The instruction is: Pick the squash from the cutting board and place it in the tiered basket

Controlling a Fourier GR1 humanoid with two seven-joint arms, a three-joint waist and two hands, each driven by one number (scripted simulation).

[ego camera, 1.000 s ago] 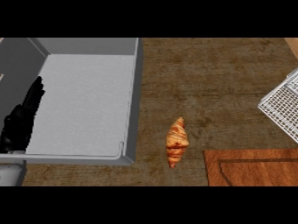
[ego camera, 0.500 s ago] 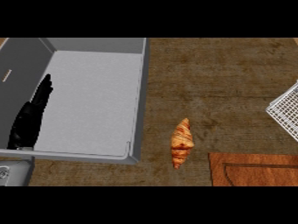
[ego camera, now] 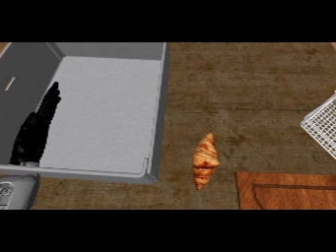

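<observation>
Squash does not show anywhere in the head view, and no writing or label can be read. Left of the croissant (ego camera: 205,161), which lies on the brown desk (ego camera: 251,88), a grey open box holds only the left hand (ego camera: 36,130), its fingers straight and together. Right of the croissant sits the wooden cutting board (ego camera: 294,191), with the white wire tiered basket (ego camera: 334,129) above it at the edge.

Kitchen: grey open box, wooden cutting board (ego camera: 294,191), croissant (ego camera: 205,160) on counter (ego camera: 251,88)
</observation>
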